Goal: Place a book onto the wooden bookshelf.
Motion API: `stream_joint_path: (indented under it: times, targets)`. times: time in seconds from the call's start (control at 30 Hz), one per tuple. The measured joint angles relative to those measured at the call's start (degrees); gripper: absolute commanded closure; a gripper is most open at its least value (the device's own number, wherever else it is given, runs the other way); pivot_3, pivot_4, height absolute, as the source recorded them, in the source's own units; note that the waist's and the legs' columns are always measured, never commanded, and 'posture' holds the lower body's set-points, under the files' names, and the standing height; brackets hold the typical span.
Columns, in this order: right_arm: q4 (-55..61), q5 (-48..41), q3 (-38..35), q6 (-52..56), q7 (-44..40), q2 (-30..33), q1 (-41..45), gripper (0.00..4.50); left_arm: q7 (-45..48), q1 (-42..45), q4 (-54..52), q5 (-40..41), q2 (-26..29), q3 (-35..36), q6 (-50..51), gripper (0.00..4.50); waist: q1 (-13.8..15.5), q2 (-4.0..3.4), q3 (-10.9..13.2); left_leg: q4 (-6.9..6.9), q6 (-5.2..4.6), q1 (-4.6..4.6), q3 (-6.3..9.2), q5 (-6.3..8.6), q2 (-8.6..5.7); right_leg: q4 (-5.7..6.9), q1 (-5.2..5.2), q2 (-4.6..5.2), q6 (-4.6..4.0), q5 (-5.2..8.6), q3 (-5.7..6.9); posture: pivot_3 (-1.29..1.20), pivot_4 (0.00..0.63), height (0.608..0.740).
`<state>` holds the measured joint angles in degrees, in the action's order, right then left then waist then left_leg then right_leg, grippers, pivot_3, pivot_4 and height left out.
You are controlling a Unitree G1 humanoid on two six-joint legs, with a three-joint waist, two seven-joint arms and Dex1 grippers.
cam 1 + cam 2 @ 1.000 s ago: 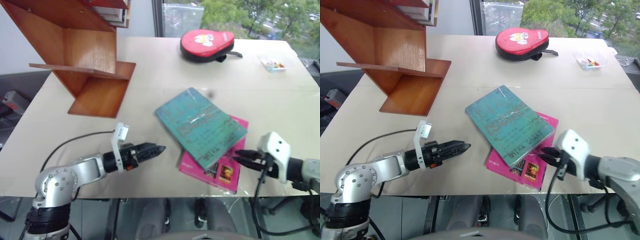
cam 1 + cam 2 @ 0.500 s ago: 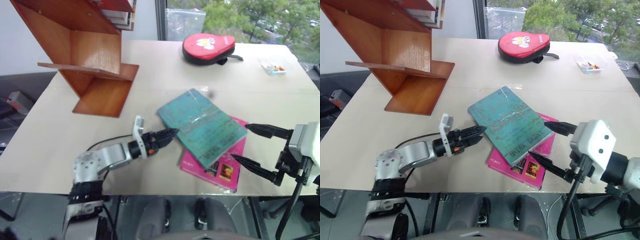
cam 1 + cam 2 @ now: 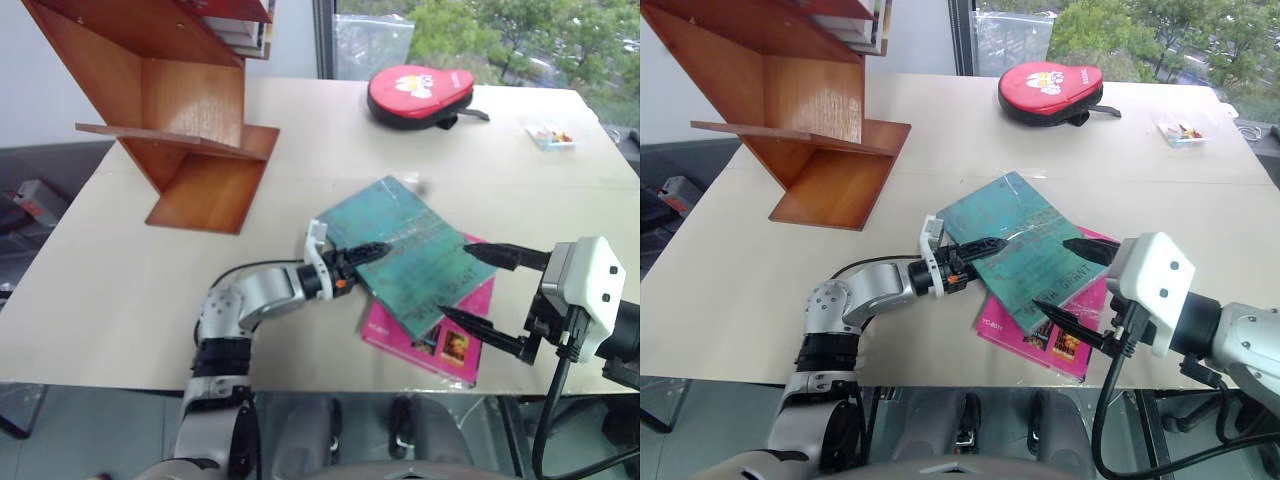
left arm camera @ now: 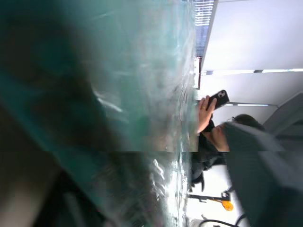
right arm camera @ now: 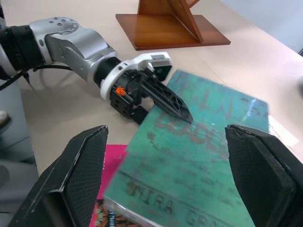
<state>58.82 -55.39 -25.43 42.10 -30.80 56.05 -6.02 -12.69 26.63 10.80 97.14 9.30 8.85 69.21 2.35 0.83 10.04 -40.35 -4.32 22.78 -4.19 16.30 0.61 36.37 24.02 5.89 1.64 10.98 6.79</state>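
L pincer (image 3: pixel 985 243) was still closing on the book (image 3: pixel 1025 245) edge; R pincer (image 3: pixel 455 282) gaped empty. Needed deeper bite before lifting.

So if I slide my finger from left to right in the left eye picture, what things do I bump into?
Wooden bookshelf → left hand → teal-green book → right hand → little clear box of colourful bits.
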Motion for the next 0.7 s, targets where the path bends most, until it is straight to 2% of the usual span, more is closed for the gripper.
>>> stream_joint_path:
  times: [0.07,0.1,0.13,0.3,0.43,0.5,0.57,0.6,0.7]
  targets:
    - [-0.1,0.58,0.21,-0.02,0.03,0.0,0.24,0.44,-0.91,-0.11,-0.1,1.19,0.17,0.09,-0.06,3.67,0.0,0.01,0.01,0.0,0.0,0.0,0.0,0.0,0.01,0.0,0.01,0.0,0.0,0.0,0.0,0.0,0.15,0.74]
    - [-0.16,0.77,0.3,-0.02,0.03,0.0,0.24,0.44,-1.07,-0.16,-0.15,1.62,0.17,0.12,-0.09,3.85,0.0,0.01,0.01,0.0,0.0,0.0,0.01,0.0,0.01,0.0,0.0,0.0,0.0,0.0,0.0,0.0,0.15,0.74]
    - [-0.18,0.95,0.5,-0.03,0.02,0.0,0.32,0.44,-1.33,-0.3,-0.29,2.12,0.22,0.13,-0.21,4.21,0.0,0.01,0.01,0.0,0.0,0.0,0.01,0.0,0.01,0.0,0.0,0.0,0.0,0.0,0.01,0.0,0.15,0.74]
    - [-1.11,2.48,3.01,-0.78,-0.14,-0.18,1.86,0.44,2.5,-1.73,-4.47,3.28,5.4,1.1,-0.36,4.21,-0.22,0.06,0.04,0.01,0.02,0.0,0.01,-0.01,0.05,0.02,0.03,-0.05,-0.01,0.01,0.02,0.0,0.15,0.74]
    - [-3.19,3.44,4.5,-2.21,-0.36,-0.98,3.5,0.44,15.24,0.76,-7.85,0.06,15.44,3.22,1.17,4.21,-0.08,0.07,0.06,0.01,0.02,0.07,0.02,-0.01,0.04,0.0,0.07,-0.07,-0.11,0.1,0.09,0.0,0.15,0.74]
    - [-3.92,3.58,4.87,-2.59,-0.8,-1.39,4.36,0.44,20.95,2.97,-10.06,-2.87,18.74,3.61,1.24,4.21,0.13,0.09,0.07,0.01,0.02,0.11,0.05,0.0,0.0,-0.08,0.06,-0.03,-0.11,0.1,0.12,0.0,0.15,0.74]
    - [-5.32,3.94,5.65,-3.81,-1.46,-2.26,5.92,0.44,32.33,8.09,-16.42,-13.6,25.69,0.4,-2.14,4.21,0.13,0.2,0.15,0.05,0.02,0.19,0.05,0.01,-0.03,-0.26,0.05,-0.07,-0.14,0.11,0.21,0.0,0.15,0.74]
    - [-5.6,4.09,5.93,-3.99,-1.57,-2.38,6.16,0.44,34.85,9.29,-17.91,-16.23,27.31,-0.49,-3.65,4.21,0.08,0.2,0.15,0.07,0.02,0.19,0.01,0.01,-0.04,-0.28,0.06,-0.07,-0.15,0.1,0.21,0.0,0.15,0.74]
    - [-7.59,5.59,7.47,-5.11,-2.85,-3.08,7.01,0.44,51.66,14.97,-26.08,-38.3,38.6,-7.25,-21.02,4.21,-0.13,0.13,0.13,0.28,0.03,0.1,-0.16,0.02,-0.04,-0.5,0.06,-0.13,-0.3,-0.04,0.19,0.0,0.15,0.74]
